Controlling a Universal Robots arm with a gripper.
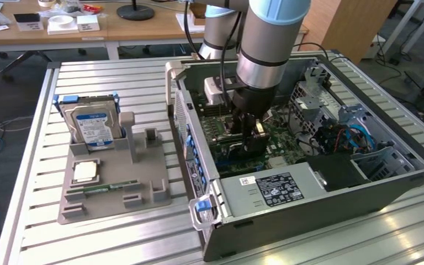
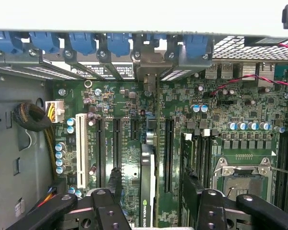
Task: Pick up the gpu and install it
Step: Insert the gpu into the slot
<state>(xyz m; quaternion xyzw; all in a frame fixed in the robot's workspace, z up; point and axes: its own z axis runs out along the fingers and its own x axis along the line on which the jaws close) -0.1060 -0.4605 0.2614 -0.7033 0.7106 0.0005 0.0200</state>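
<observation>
Slatted bench (image 1: 109, 232), open PC case (image 1: 388, 187) | my claw (image 2: 149, 203) spread inside | gpu (image 2: 146, 187) edge-up between fingers (image 2: 108, 206), long axis toward slot brackets, seated in motherboard (image 2: 134, 110) slot

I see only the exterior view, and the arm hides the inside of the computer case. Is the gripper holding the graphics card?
Observer: No. In the wrist view the gripper is open; the graphics card stands on edge between its fingers, touching neither.
Operator: Where does it stand?
Observer: Upright on the green board, between two long black slots; its metal bracket meets the case's rear wall.
Operator: And the processor?
Observer: The processor socket looks empty.
</observation>
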